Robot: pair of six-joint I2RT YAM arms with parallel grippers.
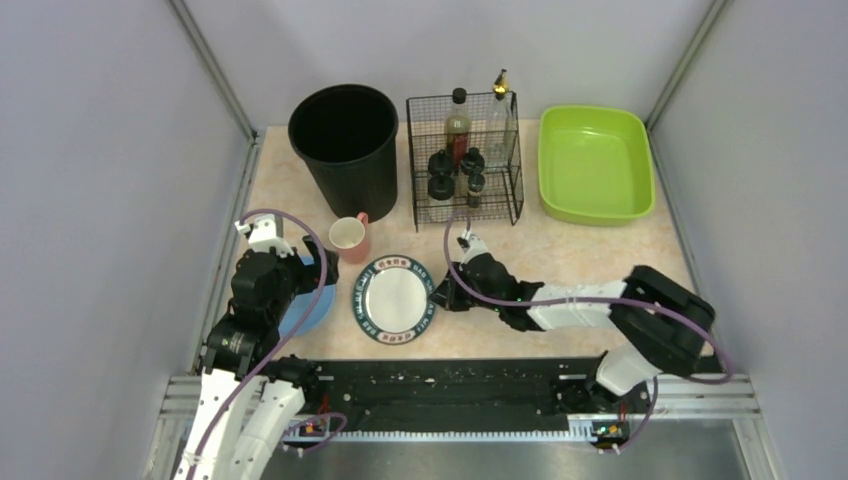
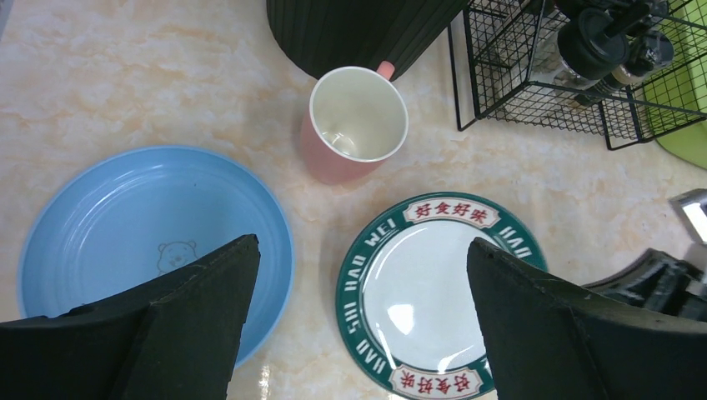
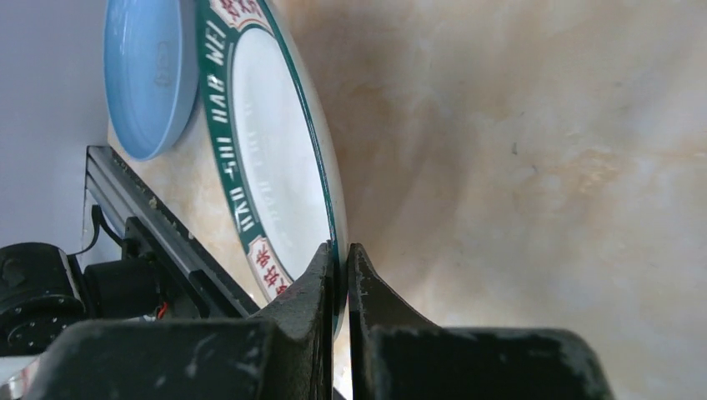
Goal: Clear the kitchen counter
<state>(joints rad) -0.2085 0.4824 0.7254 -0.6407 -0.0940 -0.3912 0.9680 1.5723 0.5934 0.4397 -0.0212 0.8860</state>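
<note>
A white plate with a green rim (image 1: 394,298) lies on the beige kitchen counter (image 1: 580,250), near the front middle. My right gripper (image 1: 441,292) is shut on that plate's right edge; in the right wrist view the rim (image 3: 275,158) sits pinched between the two fingers (image 3: 340,262). A blue plate (image 1: 312,305) lies to its left, partly under my left arm. A pink mug (image 1: 349,237) stands upright behind the plates. My left gripper (image 2: 363,292) hangs open and empty above the gap between the blue plate (image 2: 125,225) and the green-rimmed plate (image 2: 433,283).
A black bin (image 1: 345,145) stands at the back left. A black wire rack (image 1: 465,160) with bottles and jars is at the back middle. A lime-green tray (image 1: 595,165) is at the back right. A black rail (image 1: 440,385) runs along the front.
</note>
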